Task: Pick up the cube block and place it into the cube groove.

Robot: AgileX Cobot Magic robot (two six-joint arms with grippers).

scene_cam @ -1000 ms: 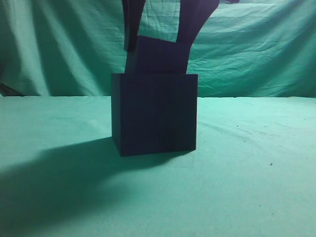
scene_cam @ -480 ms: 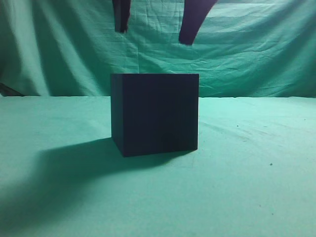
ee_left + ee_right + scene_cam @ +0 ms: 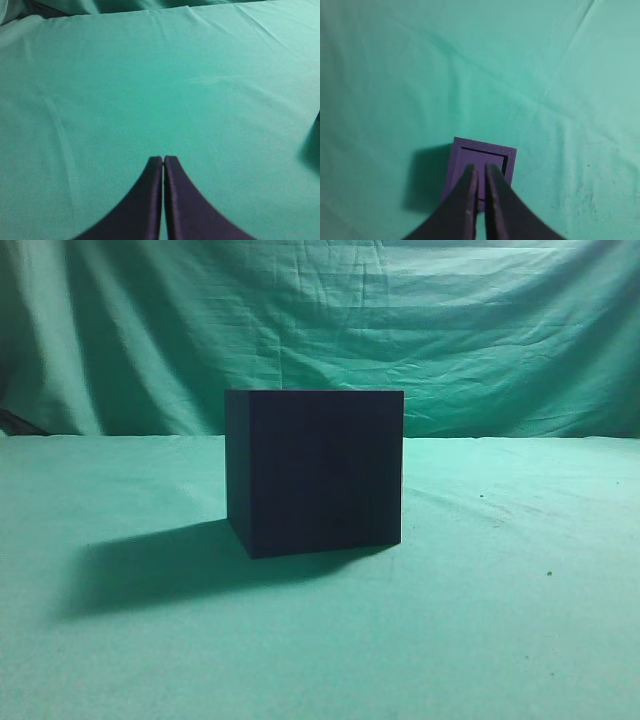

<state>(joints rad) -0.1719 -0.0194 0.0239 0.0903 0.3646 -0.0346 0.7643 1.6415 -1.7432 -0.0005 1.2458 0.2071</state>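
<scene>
The large dark purple-black box (image 3: 315,470) stands on the green cloth in the middle of the exterior view, and neither gripper shows there. From above in the right wrist view, the box's rim (image 3: 485,146) frames the cube groove, and the cube block (image 3: 487,157) sits inside it, its top face purple. My right gripper (image 3: 481,169) hangs above the box, apart from the block, with its fingers drawn almost together and empty. My left gripper (image 3: 163,159) is shut and empty over bare cloth.
Green cloth (image 3: 520,620) covers the table and hangs as a backdrop behind it. The box casts a shadow (image 3: 160,565) to its left. A dark corner (image 3: 318,117) shows at the right edge of the left wrist view.
The block went from held at the box's top to down inside it. The right gripper let go, rose out of the exterior view and drew its fingers together.
</scene>
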